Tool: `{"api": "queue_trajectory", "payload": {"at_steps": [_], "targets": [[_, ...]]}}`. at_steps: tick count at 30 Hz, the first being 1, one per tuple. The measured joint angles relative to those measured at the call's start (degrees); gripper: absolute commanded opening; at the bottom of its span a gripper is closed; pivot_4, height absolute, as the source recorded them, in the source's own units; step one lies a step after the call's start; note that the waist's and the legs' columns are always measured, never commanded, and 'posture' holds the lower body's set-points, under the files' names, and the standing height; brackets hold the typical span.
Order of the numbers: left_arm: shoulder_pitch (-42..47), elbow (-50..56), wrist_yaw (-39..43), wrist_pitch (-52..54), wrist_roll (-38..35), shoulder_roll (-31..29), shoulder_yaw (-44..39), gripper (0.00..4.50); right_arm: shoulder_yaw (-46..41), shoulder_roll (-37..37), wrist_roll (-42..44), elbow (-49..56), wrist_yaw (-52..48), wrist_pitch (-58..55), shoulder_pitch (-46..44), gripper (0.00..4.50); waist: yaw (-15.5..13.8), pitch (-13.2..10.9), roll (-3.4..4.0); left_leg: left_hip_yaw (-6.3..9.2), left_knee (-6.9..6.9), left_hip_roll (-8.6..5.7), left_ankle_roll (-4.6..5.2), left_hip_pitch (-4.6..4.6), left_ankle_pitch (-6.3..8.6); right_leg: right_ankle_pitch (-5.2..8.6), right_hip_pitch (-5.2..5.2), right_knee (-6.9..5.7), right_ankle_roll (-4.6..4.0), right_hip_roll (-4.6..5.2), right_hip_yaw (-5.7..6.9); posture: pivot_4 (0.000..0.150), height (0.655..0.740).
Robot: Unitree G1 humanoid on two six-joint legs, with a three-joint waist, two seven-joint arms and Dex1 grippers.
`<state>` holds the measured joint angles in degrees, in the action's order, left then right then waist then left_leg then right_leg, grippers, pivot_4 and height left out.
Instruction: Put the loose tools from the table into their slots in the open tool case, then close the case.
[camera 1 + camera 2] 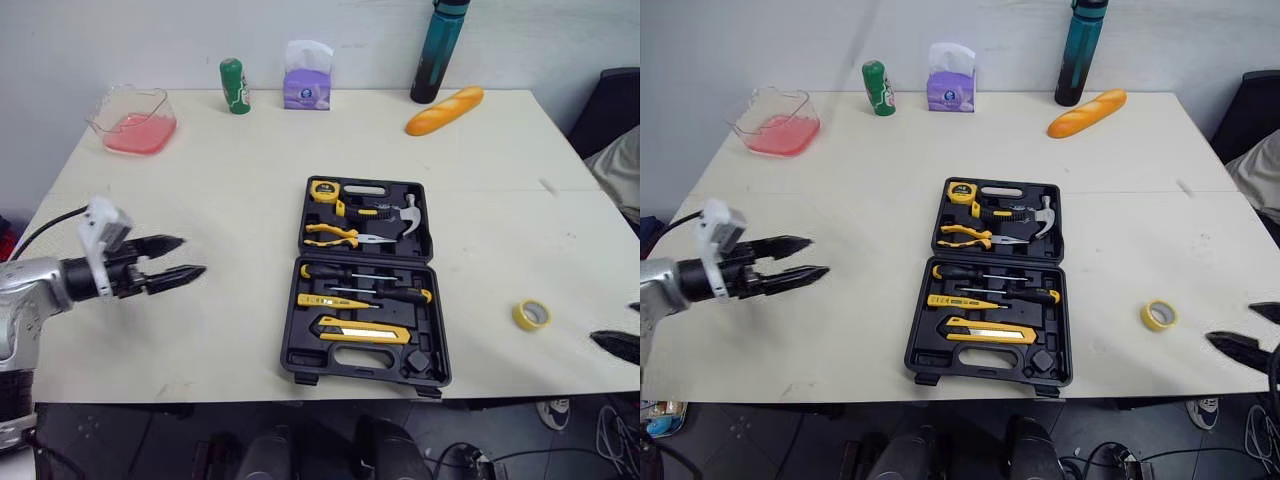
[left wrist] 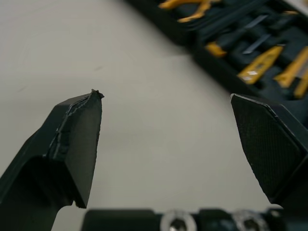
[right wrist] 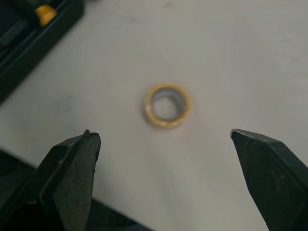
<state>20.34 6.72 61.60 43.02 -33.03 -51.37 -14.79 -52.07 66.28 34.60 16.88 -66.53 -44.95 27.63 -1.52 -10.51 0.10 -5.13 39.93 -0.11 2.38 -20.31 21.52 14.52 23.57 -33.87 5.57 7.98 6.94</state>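
I see the tool case (image 1: 365, 280) lying open near the front middle of the counter (image 1: 220, 180), with pliers (image 1: 335, 235), a hammer (image 1: 408, 215) and screwdrivers (image 1: 390, 293) seated in it. The roll of yellow tape (image 1: 531, 315) lies loose on the counter right of the case, apart from it. My right end effector (image 3: 161, 131) hovers near the tape, fingers spread wide and empty. My left end effector (image 1: 192, 255) hangs over bare counter left of the case, also open
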Motion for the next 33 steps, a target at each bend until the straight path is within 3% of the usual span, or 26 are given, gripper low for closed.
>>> {"api": "queue_trajectory", "payload": {"at_steps": [7, 14, 17, 19, 33], "targets": [[11.82, 11.59, 5.02, 0.93, -4.48, 6.63, 14.89, 4.46, 18.23, 12.54, -2.28, -1.5, -5.08, 2.57, -10.58, 4.5, 0.16, -0.03, 0.02, -0.19, 0.07, 0.14, 0.13, 0.03, -0.21, -0.02, 0.0, -0.08, 0.04, -0.46, -0.16, 0.15, 0.7348], [19.62, 10.62, 4.76, -1.63, -4.43, 15.67, 21.11, 4.46, 41.24, 14.42, -10.26, -10.34, -5.85, 8.97, -27.54, 4.5, 0.18, -0.09, 0.03, -0.23, 0.17, 0.0, 0.26, 0.01, -0.31, -0.04, -0.01, -0.02, 0.07, -0.56, -0.17, 0.15, 0.7348], [20.39, 10.28, 4.39, -3.51, -2.3, 17.68, 24.06, 4.5, 47.09, 13.94, -12.8, -13.83, -6.91, 9.87, -34.19, 3.64, 0.22, -0.12, 0.09, -0.22, 0.18, 0.03, 0.21, 0.0, -0.34, -0.04, 0.01, 0.0, 0.07, -0.56, -0.16, 0.15, 0.7348], [20.58, 10.12, 4.29, -4.79, -1.13, 18.49, 25.21, 4.5, 49.74, 13.9, -14.49, -15.34, -7.81, 10.87, -36.28, 2.72, 0.19, -0.13, 0.09, -0.21, 0.17, 0.1, 0.17, 0.0, -0.36, -0.03, 0.0, -0.03, 0.06, -0.58, -0.13, 0.15, 0.7348], [20.59, 9.98, 3.86, -6.42, -0.79, 21.39, 25.55, 4.5, 57.48, 8.23, -22.67, -24.15, -8.53, 13.92, -43.55, 2.72, 0.16, -0.15, 0.15, -0.2, 0.21, 0.07, 0.19, 0.0, -0.39, -0.03, -0.01, -0.1, 0.06, -0.58, -0.1, 0.15, 0.7348]]}}
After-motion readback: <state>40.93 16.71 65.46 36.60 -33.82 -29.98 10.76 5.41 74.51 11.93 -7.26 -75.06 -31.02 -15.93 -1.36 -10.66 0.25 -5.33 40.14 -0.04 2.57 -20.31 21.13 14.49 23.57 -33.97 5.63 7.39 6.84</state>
